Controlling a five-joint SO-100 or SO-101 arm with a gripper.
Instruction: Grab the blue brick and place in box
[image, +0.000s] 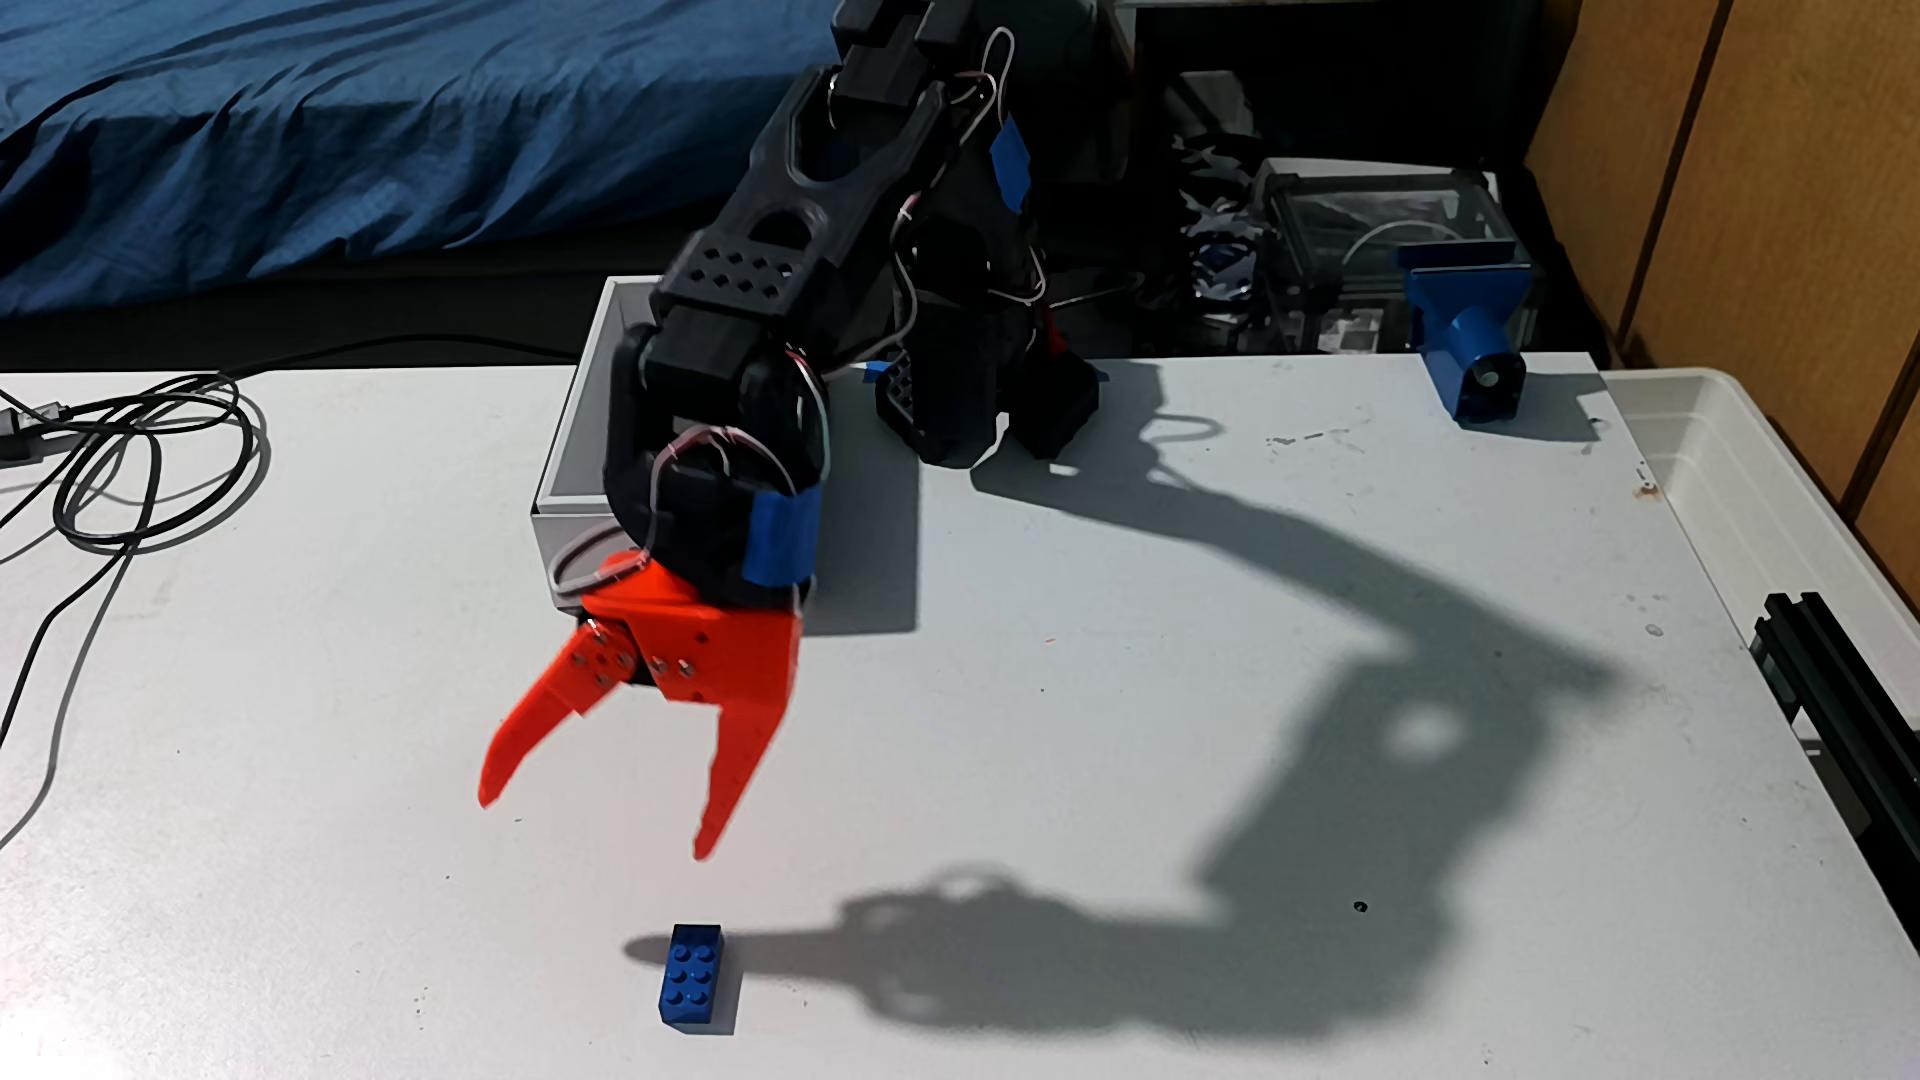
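Gripper (594, 826): orange jaws spread apart, held above the table (1039, 727)
Brick (691, 976): blue; lying flat below gripper, untouched
Box (582, 415): white; behind the arm

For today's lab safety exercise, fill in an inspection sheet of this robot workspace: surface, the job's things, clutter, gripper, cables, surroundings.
Surface: white table, lightly speckled, strong arm shadow across it.
Job's things: blue brick lying flat near the front edge, studs up, untouched; white box open, behind the arm, partly hidden.
Clutter: blue printed mount at the far right corner.
Gripper: orange gripper open, fingers spread and pointing down, above the table, short of the brick, holding nothing.
Cables: coiled black cable at the left edge; thin wires along the arm.
Surroundings: blue bedding behind; translucent tub at right; clear case behind the table.
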